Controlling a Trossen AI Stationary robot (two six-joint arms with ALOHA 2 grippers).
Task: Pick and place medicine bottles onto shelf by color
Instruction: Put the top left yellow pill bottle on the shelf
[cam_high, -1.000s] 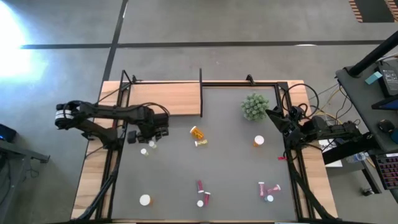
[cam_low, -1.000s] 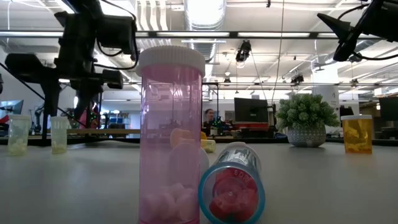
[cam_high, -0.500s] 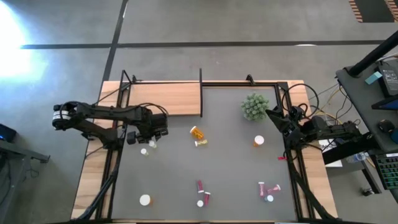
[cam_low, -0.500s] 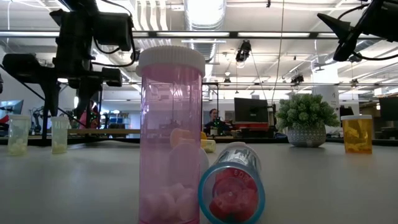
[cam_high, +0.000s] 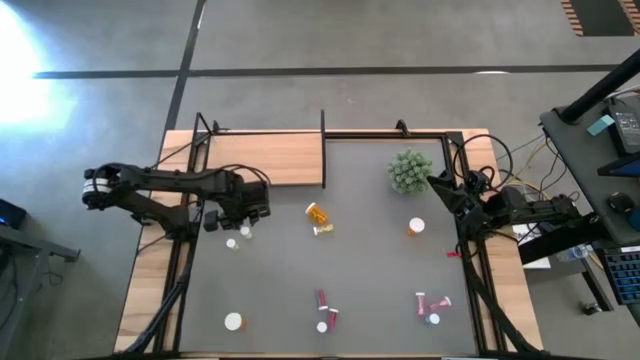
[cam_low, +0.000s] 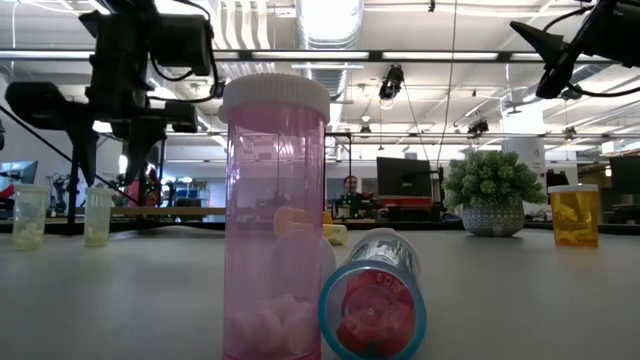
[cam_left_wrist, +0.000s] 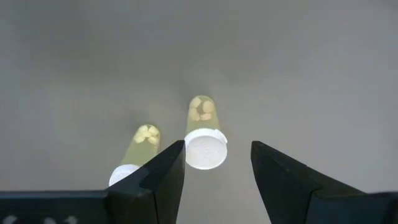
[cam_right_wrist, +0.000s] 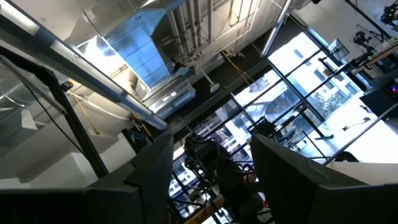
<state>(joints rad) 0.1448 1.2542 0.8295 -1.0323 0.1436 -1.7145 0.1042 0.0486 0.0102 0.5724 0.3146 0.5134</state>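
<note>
Overhead, the left gripper (cam_high: 243, 214) hangs above the mat (cam_high: 370, 260), just in front of the shelf (cam_high: 265, 159), with two yellowish bottles (cam_high: 238, 237) standing directly beneath it. Its wrist camera looks down on them: one bottle (cam_left_wrist: 203, 134) sits between the spread fingers (cam_left_wrist: 163, 171), untouched, and the other (cam_left_wrist: 138, 149) is just beside it, partly hidden behind a finger. So that gripper is partly open and holds nothing.

The right gripper (cam_high: 441, 187) is parked at the right rim, near the plant (cam_high: 410, 171); its fingers (cam_right_wrist: 155, 162) stand apart against the ceiling, empty.

Elsewhere on the mat, an orange bottle and a small yellowish one lie near the middle, and another orange one (cam_high: 416, 227) stands farther right. A white-capped bottle (cam_high: 233, 321) stands at the front left. Pink bottles (cam_high: 325, 311) sit at front centre, one upright (cam_low: 274, 215) and two on their sides (cam_low: 375, 295), touching. More pink ones (cam_high: 432, 306) are at front right, probably two, though I can't quite separate them.
</note>
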